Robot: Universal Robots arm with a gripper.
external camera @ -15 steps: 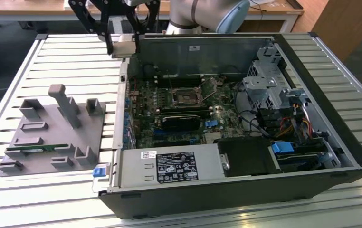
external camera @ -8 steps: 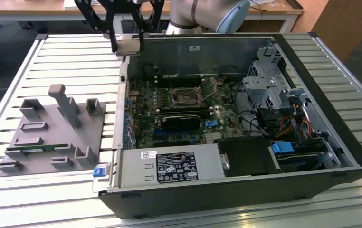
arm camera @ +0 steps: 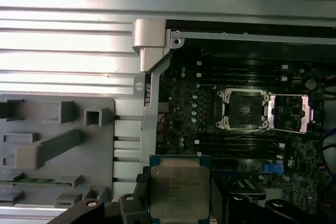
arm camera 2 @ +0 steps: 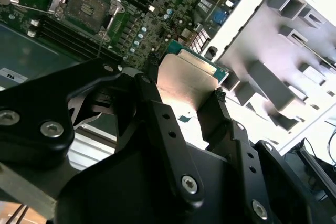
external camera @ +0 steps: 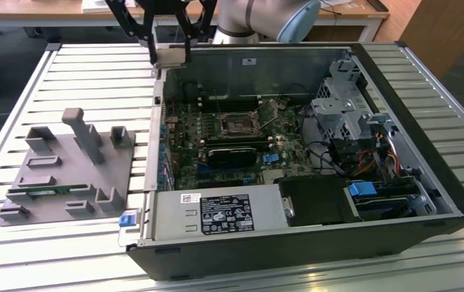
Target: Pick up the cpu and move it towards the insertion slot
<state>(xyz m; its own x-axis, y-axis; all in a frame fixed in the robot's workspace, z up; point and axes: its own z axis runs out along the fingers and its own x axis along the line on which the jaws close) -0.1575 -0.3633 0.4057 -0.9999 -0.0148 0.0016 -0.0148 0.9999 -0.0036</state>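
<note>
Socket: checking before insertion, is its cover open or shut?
Open: the socket shows bare, its cover swung aside. The tool holds the cpu.

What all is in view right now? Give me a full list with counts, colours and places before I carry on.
cpu: one, silvery top with green edge, held between the gripper fingers above the case's edge.
cpu socket: one, silver frame, open and empty, on the motherboard.
motherboard: one, green, inside the computer case.
computer case: one, black, lying open on the slatted table.
power supply: one, grey with a black label, at the case's near edge in the exterior view.
tray: one, grey, on the exterior view's left, beside the case.
memory stick: one, green, lying in the tray.
slatted table: one, silvery.
gripper: one, black, shut on the cpu.
</note>
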